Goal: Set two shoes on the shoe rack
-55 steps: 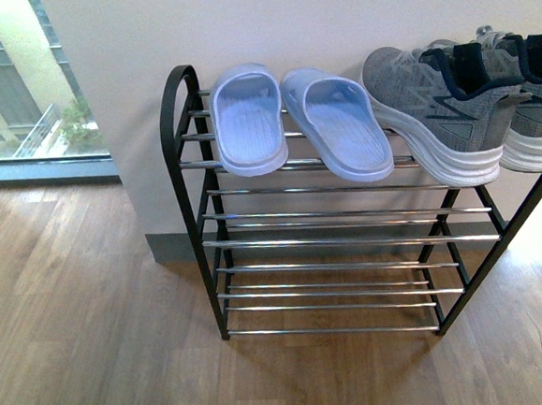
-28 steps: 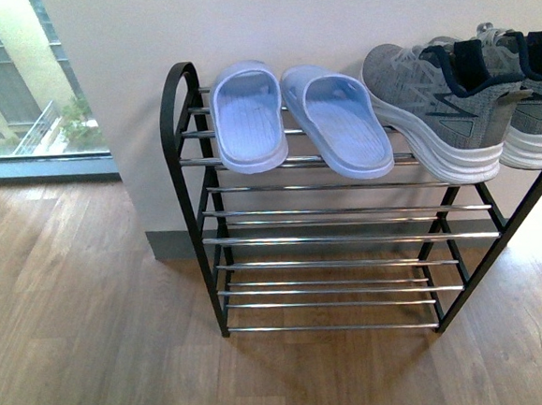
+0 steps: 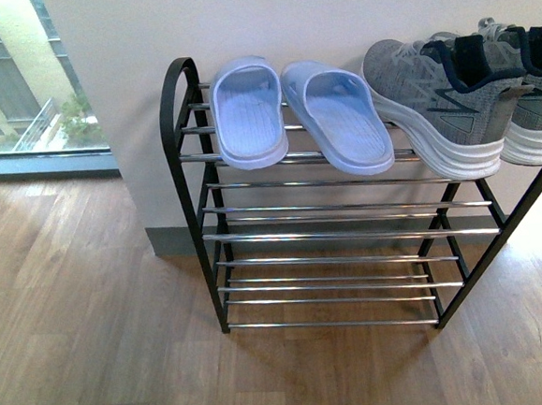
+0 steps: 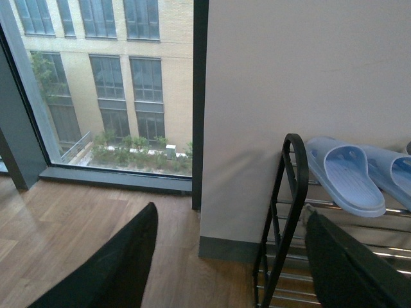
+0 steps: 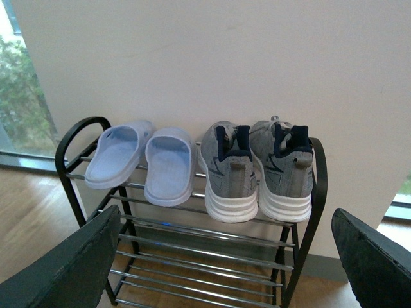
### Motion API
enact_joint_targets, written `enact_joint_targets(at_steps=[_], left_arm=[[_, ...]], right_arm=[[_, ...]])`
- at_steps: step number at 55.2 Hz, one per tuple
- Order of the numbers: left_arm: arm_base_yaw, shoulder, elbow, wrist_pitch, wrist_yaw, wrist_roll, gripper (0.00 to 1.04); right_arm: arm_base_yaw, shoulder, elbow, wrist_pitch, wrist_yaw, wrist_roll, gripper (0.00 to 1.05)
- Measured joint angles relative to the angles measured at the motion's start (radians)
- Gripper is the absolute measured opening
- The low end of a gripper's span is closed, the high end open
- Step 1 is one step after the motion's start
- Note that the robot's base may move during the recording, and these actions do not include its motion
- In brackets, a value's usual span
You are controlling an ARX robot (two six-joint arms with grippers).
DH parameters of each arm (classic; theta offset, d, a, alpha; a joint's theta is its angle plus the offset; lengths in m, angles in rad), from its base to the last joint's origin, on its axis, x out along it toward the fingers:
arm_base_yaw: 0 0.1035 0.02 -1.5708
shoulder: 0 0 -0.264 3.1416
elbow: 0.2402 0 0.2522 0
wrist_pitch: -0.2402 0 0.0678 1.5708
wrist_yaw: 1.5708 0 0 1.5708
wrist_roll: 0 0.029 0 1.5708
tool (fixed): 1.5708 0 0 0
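Note:
Two grey knit shoes with white soles stand side by side on the right end of the shoe rack's top tier. In the front view the nearer shoe [image 3: 432,105] is whole and the other shoe [image 3: 539,120] is cut by the frame edge. The right wrist view shows their heels, one shoe [image 5: 231,170] beside the other shoe [image 5: 286,167]. The shoe rack [image 3: 174,144] is black-framed with chrome bars. My right gripper [image 5: 226,212] is open, back from the rack [image 5: 192,240], holding nothing. My left gripper [image 4: 230,212] is open beside the rack's arched side frame [image 4: 292,186]. Neither arm shows in the front view.
Two pale blue slippers [image 3: 248,115] [image 3: 349,121] lie on the left of the top tier, one slipper [image 4: 343,170] showing in the left wrist view. The rack stands against a white wall. A floor-length window [image 3: 17,82] is to the left, with wooden floor [image 3: 83,320] in front.
The rack and shoes sit slightly higher in the front view, so the camera has shifted a little. The shoes and slippers keep their places on the rack.

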Motion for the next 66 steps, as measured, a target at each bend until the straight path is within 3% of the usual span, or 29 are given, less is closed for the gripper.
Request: enact_joint_targets(at_steps=[7,66], left_arm=[[0.0,0.0,0.0,0.0,0.0,0.0,0.97],[0.0,0.0,0.0,0.0,0.0,0.002,0.95]], right_arm=[[0.0,0.0,0.0,0.0,0.0,0.0,0.95],[0.0,0.0,0.0,-0.001,0.0,0.003,0.95]])
